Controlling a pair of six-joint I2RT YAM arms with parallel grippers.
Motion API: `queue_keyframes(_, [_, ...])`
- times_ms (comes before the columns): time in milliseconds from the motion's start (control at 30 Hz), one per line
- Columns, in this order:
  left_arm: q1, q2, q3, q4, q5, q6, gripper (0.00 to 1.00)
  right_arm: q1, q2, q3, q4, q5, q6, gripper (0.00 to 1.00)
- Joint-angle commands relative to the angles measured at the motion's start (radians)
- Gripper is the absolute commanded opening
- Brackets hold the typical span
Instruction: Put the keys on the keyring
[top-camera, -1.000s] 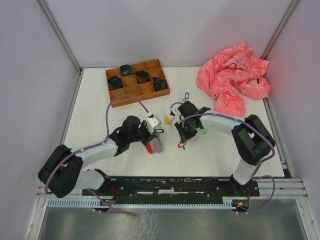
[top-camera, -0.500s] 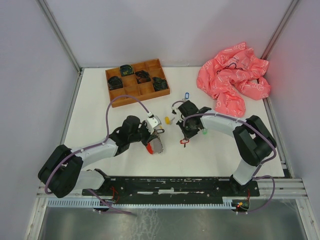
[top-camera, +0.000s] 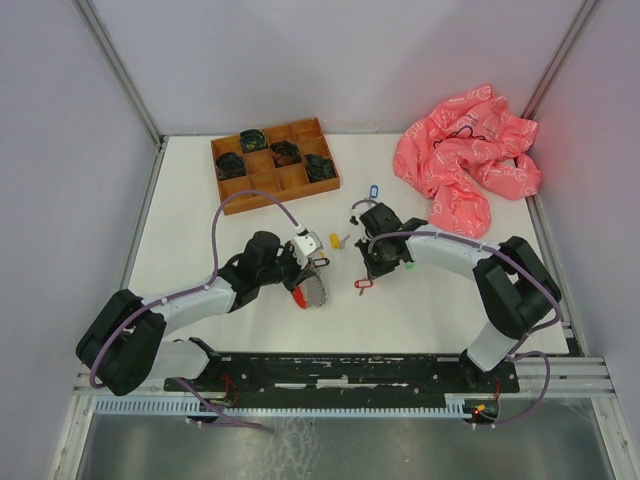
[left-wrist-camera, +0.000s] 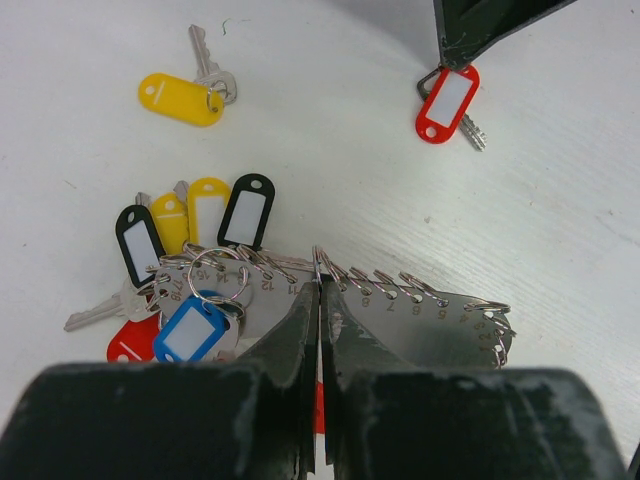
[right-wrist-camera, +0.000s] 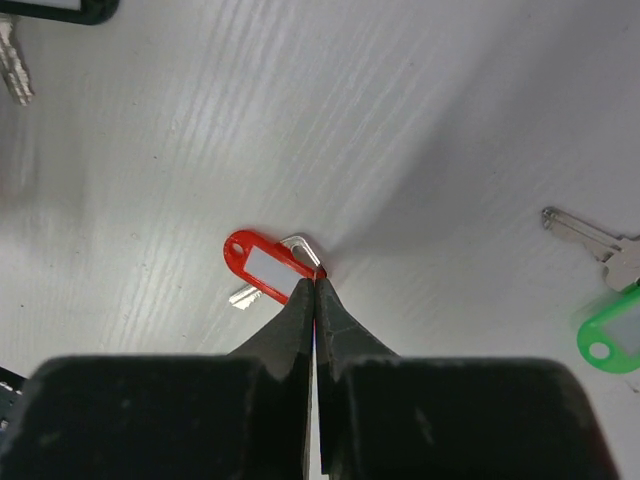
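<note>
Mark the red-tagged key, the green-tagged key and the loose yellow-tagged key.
red-tagged key (right-wrist-camera: 260, 260): right wrist view, on its red tag.
green-tagged key (right-wrist-camera: 612, 338): right wrist view, on its green tag.
loose yellow-tagged key (left-wrist-camera: 180, 99): left wrist view, on its yellow tag.

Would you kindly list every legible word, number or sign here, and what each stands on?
"12", "9", "8", "7", "6": stamped beside the wire rings along the edge of the flat silvery metal plate.
Remaining stamped numbers on that plate: too small or blurred to read.
Label windows of the red-tagged silvery key and the yellow-tagged silvery key: blank.
</note>
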Motion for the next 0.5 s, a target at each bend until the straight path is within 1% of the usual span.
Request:
queue_keyframes(0, [-0.003, -0.008, 0.039, 0.043, 0.025, 0.002, 0.03, 0.004, -0.056, -0.048, 0.055, 0.073, 0.073, 0.06])
queue_keyframes(233, [-0.003, -0.006, 0.041, 0.043, 0.023, -0.001, 0.03, 0.021, -0.076, -0.059, 0.016, 0.159, 0.060, 0.14])
queue_keyframes(467, [-0.003, -0.006, 0.041, 0.043, 0.025, -0.001, 0.03, 0.024, -0.078, -0.061, 0.012, 0.139, 0.055, 0.19])
